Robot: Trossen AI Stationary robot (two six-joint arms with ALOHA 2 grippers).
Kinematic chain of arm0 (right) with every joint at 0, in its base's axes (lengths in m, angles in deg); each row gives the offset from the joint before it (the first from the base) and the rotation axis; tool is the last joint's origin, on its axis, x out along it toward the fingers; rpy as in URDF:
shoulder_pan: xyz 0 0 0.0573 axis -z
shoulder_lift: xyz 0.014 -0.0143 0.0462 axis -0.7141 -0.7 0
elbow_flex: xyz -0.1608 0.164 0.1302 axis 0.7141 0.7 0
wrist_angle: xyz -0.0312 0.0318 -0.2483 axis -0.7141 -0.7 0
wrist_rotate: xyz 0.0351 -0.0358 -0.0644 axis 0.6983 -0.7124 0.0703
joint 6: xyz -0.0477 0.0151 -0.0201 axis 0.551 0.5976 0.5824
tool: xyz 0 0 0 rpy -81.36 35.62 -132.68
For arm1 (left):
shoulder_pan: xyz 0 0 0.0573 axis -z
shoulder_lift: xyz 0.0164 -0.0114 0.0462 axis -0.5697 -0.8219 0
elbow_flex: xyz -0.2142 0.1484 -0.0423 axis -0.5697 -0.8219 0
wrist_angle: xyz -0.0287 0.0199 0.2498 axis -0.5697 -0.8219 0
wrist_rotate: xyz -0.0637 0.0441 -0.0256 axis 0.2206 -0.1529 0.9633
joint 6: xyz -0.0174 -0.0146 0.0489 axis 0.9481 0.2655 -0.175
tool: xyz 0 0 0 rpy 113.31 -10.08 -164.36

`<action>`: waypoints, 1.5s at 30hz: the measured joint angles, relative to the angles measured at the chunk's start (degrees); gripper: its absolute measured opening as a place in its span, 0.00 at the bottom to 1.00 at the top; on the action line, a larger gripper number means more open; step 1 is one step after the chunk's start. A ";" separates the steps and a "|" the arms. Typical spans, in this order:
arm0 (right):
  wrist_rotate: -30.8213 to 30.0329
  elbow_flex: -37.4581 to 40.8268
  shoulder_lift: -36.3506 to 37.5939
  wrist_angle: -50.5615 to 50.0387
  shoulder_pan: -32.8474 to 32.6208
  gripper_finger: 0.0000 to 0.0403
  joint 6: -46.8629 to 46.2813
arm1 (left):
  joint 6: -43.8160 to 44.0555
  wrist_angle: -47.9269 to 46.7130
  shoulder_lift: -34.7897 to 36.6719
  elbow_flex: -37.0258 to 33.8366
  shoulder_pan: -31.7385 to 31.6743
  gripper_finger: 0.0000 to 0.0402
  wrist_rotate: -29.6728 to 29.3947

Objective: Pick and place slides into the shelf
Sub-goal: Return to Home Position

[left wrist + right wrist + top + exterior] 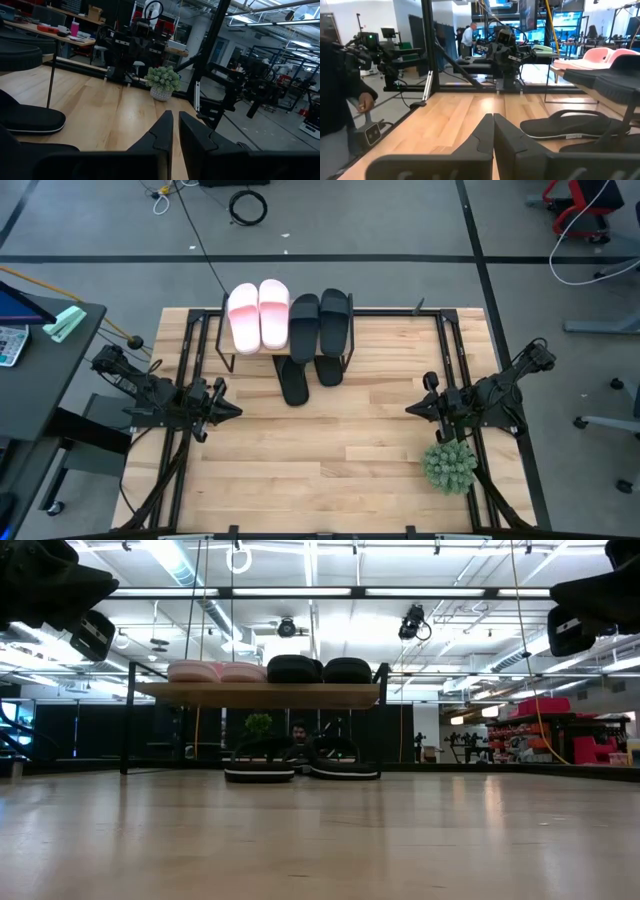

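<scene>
On shelf (260,695) top: pink slides (258,315), black slides (320,320); flip-flops (293,380) beneath. Left gripper (232,409), right gripper (410,410) at opposite sides of table (330,455), fingers closed, empty.

High camera looks straight down, low one level across; both share the shelf (265,695).

The light wooden counter (330,450) is carrying a low black-framed shelf (260,695) at the middle of its far edge. The shelf's wood top board is holding two pale pink slides (245,320) side by side on the left, with two black broad-band slides (335,320) lying just beside them on the right. Beneath the board, two black thong flip-flops (293,380) are resting on the counter, their ends poking out forward. A spiky green plant ball (448,466) is sitting near the counter's right front corner.
</scene>
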 joint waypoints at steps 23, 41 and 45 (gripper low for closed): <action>0.00 0.02 -0.18 0.12 0.00 0.02 -0.07 | 0.00 0.01 0.00 0.00 -0.01 0.10 0.01; 0.00 0.04 -0.18 0.11 0.00 0.02 -0.07 | 0.00 0.00 0.00 0.00 0.01 0.07 0.00; 0.00 0.04 -0.18 0.11 0.00 0.02 -0.07 | 0.00 0.01 0.00 0.00 0.00 0.08 0.02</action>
